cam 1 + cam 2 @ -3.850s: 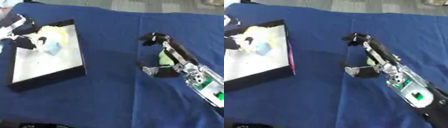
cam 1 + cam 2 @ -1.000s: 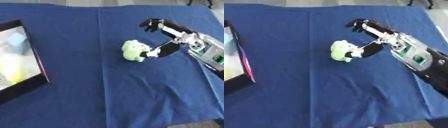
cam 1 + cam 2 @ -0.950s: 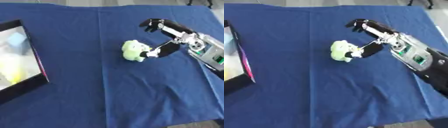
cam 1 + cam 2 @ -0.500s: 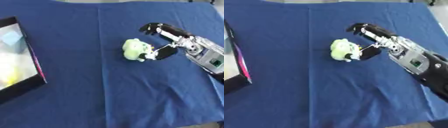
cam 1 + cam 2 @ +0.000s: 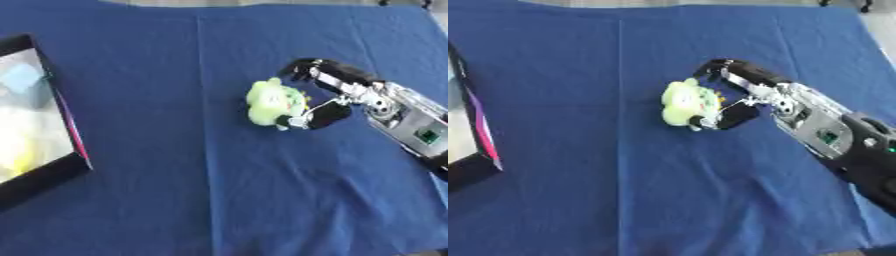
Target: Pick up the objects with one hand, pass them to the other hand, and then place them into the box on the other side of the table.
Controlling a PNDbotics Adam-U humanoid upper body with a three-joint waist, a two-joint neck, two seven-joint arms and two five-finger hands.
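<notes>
The robot's right hand (image 5: 325, 95) curls part-way around a small green soft toy (image 5: 272, 103), fingers arched over its top and thumb tucked at its lower side, touching it on the blue-covered tabletop (image 5: 175, 190). Well apart to the hand's left sits the black-rimmed box (image 5: 63, 169), cut off at the edge, its pale contents indistinct. The toy looks squashy and could roll or squirt out if the fingers close off-centre. The left hand is out of sight.

Pale green toy (image 5: 273, 103), blue cloth (image 5: 219, 190)
</notes>
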